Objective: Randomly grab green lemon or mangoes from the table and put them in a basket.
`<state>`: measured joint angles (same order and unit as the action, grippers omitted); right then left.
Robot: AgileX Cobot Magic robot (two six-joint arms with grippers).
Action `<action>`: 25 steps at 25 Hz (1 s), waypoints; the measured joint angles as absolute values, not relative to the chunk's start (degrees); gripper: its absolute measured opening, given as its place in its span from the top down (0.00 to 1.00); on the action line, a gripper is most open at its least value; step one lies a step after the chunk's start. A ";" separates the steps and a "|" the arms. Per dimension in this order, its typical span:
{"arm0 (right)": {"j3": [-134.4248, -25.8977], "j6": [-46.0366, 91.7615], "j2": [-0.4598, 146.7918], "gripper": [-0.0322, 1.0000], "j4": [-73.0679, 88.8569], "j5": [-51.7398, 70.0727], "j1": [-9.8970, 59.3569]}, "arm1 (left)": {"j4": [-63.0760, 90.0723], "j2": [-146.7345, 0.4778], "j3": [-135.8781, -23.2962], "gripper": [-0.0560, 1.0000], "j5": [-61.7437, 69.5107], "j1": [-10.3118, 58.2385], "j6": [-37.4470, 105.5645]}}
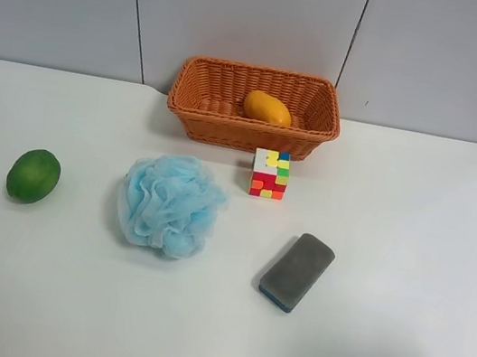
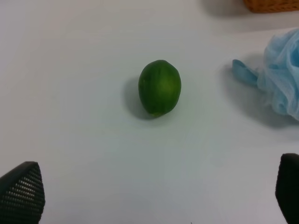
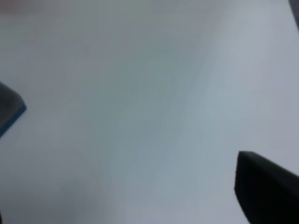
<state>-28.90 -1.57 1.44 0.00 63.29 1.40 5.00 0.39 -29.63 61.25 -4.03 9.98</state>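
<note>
The green lemon (image 1: 34,175) lies on the white table (image 1: 408,262) at the exterior high view's left. It also shows in the left wrist view (image 2: 159,87), ahead of my left gripper (image 2: 156,193), whose fingertips (image 2: 21,191) stand wide apart, open and empty. The orange-yellow mango (image 1: 267,107) lies inside the wicker basket (image 1: 198,103) at the back of the table. My right gripper (image 3: 135,205) hovers over bare table; one dark fingertip (image 3: 266,186) shows, with a wide empty gap beside it. Neither arm shows in the exterior high view.
A blue mesh puff (image 1: 168,203) sits between the lemon and the table's middle, and shows in the left wrist view (image 2: 280,77). A colourful puzzle cube (image 1: 269,174) stands in front of the basket. A grey-and-blue sponge block (image 1: 296,271) lies nearer, its corner in the right wrist view (image 3: 9,112).
</note>
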 joint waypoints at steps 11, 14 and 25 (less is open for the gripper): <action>-27.57 -1.60 -0.14 0.01 0.00 61.10 1.13 | 4.98 0.39 -29.63 0.01 61.25 -4.03 9.98; -27.57 -1.60 -0.14 0.01 0.00 61.10 1.13 | 4.98 0.39 -29.63 0.01 61.25 -4.03 9.98; -27.57 -1.60 -0.14 0.01 0.00 61.10 1.13 | 4.98 0.39 -29.63 0.01 61.25 -4.03 9.98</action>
